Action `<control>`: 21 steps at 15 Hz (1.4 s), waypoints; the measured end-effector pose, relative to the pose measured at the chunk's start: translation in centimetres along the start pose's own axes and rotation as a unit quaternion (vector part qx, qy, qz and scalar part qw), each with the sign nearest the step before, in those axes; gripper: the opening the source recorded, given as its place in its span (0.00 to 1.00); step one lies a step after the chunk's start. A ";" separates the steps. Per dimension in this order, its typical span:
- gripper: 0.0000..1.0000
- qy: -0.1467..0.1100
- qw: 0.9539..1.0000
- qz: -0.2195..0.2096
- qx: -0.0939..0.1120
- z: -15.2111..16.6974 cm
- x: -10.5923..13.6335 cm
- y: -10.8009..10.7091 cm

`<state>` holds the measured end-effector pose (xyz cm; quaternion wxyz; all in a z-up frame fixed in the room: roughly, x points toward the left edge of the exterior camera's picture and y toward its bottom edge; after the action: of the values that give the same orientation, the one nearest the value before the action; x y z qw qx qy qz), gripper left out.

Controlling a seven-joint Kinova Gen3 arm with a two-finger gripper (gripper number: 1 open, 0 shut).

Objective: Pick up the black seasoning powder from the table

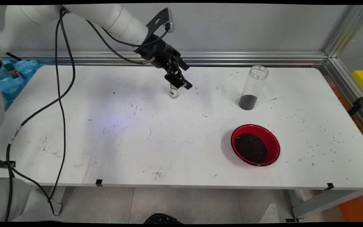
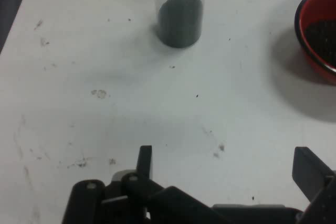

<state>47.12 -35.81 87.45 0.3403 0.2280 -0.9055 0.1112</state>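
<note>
Above a small vial [image 1: 174, 92], tilted jaws [image 1: 179, 82] apparently spread wide.

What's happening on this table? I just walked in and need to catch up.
The arm's end effector, fingers open, hangs just above a small vial standing near the back of the white table. To the right stands a tall clear jar with dark granules at its bottom, and nearer the front a red bowl holds more dark granules.
</note>
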 end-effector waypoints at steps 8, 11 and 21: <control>1.00 0.020 1.000 -0.011 0.001 3.6 1.9 -0.3; 1.00 0.026 1.000 -0.015 0.002 5.4 2.5 -0.7; 1.00 0.041 0.999 -0.023 -0.013 12.6 4.1 -1.3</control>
<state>37.92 -42.78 80.88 0.3825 0.2394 -0.8867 0.1004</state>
